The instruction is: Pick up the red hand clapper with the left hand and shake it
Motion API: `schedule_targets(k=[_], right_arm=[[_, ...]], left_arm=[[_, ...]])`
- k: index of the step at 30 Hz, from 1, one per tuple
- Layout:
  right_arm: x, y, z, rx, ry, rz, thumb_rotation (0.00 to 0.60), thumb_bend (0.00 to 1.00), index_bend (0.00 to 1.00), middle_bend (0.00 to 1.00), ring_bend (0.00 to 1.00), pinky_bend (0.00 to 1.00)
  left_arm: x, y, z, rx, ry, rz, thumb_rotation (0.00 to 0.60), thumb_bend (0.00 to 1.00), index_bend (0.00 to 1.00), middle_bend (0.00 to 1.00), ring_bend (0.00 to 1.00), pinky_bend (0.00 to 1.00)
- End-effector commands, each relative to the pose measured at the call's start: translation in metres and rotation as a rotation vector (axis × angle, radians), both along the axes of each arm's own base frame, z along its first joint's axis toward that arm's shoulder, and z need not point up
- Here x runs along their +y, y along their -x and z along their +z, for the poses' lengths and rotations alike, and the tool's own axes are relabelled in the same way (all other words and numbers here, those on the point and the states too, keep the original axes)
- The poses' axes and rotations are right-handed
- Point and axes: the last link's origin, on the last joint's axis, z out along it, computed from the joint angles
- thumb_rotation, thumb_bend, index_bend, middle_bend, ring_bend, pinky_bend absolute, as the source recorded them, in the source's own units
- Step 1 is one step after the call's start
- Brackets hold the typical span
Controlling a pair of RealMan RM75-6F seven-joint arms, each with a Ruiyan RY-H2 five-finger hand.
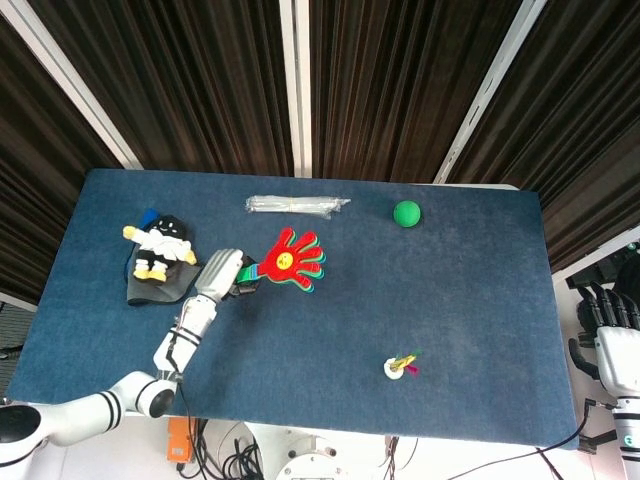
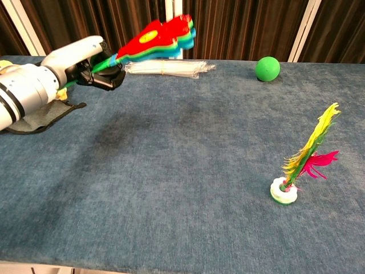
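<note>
My left hand point(image 1: 222, 273) point(image 2: 94, 64) grips the handle of the red hand clapper point(image 1: 288, 258) point(image 2: 157, 37) and holds it in the air above the table's left half. The clapper has a red palm with a yellow face and coloured layers beneath; it points up and to the right, slightly blurred in the chest view. My right hand point(image 1: 610, 340) hangs off the table's right edge, fingers apart, holding nothing.
A stuffed doll point(image 1: 160, 246) lies on a dark cloth point(image 1: 152, 285) at the left. A clear plastic bundle point(image 1: 296, 205) point(image 2: 165, 68) and a green ball point(image 1: 406, 213) point(image 2: 267, 68) sit at the back. A feather shuttlecock point(image 1: 402, 366) point(image 2: 296, 165) stands front right.
</note>
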Motion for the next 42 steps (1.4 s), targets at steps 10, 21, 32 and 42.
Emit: schedule_targets(k=[10, 21, 32, 42], right_arm=[[0.0, -0.002, 0.001, 0.004, -0.002, 0.001, 0.6, 0.33, 0.0, 0.0, 0.0, 0.0], [-0.001, -0.002, 0.0, 0.002, -0.003, -0.002, 0.6, 0.33, 0.0, 0.0, 0.0, 0.0], [0.0, 0.001, 0.001, -0.003, 0.0, -0.009, 0.6, 0.33, 0.0, 0.0, 0.0, 0.0], [-0.001, 0.0, -0.003, -0.001, -0.011, -0.009, 0.6, 0.33, 0.0, 0.0, 0.0, 0.0]], left_arm=[[0.01, 0.005, 0.032, 0.284, -0.084, -0.233, 0.6, 0.8, 1.0, 1.0, 1.0, 1.0], [0.009, 0.009, 0.022, 0.743, -0.12, -0.467, 0.6, 0.79, 1.0, 1.0, 1.0, 1.0], [0.0, -0.031, 0.044, -0.34, 0.274, 0.01, 0.6, 0.79, 1.0, 1.0, 1.0, 1.0], [0.009, -0.017, 0.048, -0.328, 0.253, -0.032, 0.6, 0.79, 1.0, 1.0, 1.0, 1.0]])
